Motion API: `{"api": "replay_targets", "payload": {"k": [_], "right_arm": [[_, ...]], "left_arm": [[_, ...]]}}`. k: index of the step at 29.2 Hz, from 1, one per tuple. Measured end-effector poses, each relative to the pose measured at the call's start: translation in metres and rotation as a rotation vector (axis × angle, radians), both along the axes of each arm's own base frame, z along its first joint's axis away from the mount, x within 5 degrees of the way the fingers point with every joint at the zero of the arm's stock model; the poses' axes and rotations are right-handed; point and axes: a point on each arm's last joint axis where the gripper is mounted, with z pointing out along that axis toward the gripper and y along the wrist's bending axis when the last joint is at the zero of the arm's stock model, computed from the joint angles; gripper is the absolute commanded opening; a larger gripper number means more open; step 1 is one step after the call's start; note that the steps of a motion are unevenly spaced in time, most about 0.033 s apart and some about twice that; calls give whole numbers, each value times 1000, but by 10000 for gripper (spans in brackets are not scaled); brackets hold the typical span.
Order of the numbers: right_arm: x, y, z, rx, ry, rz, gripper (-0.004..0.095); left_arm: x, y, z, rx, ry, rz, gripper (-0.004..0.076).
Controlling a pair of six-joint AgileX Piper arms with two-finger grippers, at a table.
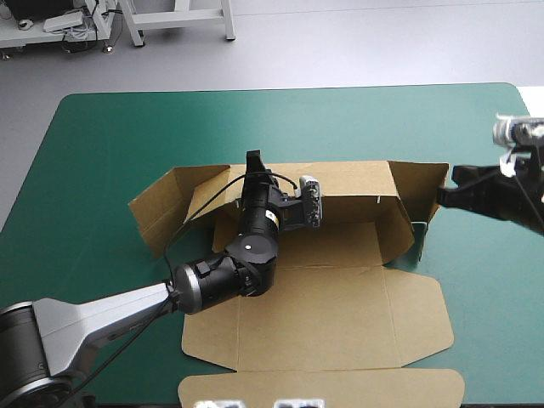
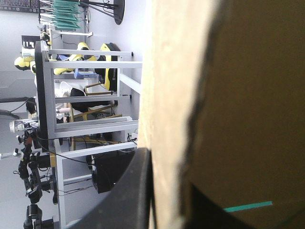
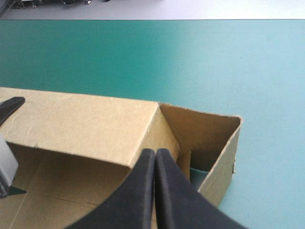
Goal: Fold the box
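Observation:
The brown box point(image 1: 340, 306) lies in the middle of the table with its long back wall raised, its end flaps angled up and its lid panel flat toward the near edge. My left gripper point(image 1: 252, 160) reaches over the back wall's top edge. In the left wrist view the box point(image 2: 171, 95) board runs between the two fingers of the left gripper point(image 2: 167, 167), which is shut on it. My right gripper point(image 1: 442, 197) is at the box's right end, its tip by the raised end flap. In the right wrist view the right gripper point(image 3: 155, 151) is shut in a pointed arch over the box point(image 3: 86, 124) corner.
The teal-green cover point(image 1: 110, 144) surrounds the box on the far, left and right sides. The lid's front strip point(image 1: 323, 387) reaches almost to the table's near edge. One finger of the left gripper point(image 3: 9, 107) shows at the back wall in the right wrist view.

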Motion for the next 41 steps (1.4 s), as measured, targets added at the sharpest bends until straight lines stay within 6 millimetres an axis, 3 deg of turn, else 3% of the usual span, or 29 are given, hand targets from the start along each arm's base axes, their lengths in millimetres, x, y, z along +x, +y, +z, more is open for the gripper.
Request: {"api": "replay_targets", "payload": {"k": [2, 10, 14, 22, 29, 41], "right_arm": [[30, -3, 7, 4, 24, 5, -13], [101, -10, -2, 12, 125, 17, -13], [135, -14, -22, 21, 199, 17, -13], [182, -20, -73, 27, 345, 14, -13], [202, -24, -102, 9, 429, 9, -13], [195, -26, -117, -57, 578, 65, -13]], "left_arm": [[0, 0, 0, -9, 0, 2, -9], [0, 0, 0, -30, 2, 11, -9], [0, 0, 0, -30, 2, 11, -9], [0, 0, 0, -32, 3, 6, -9], [-1, 0, -1, -45, 5, 11, -9], [-1, 0, 0, -53, 6, 15, -9]]}}
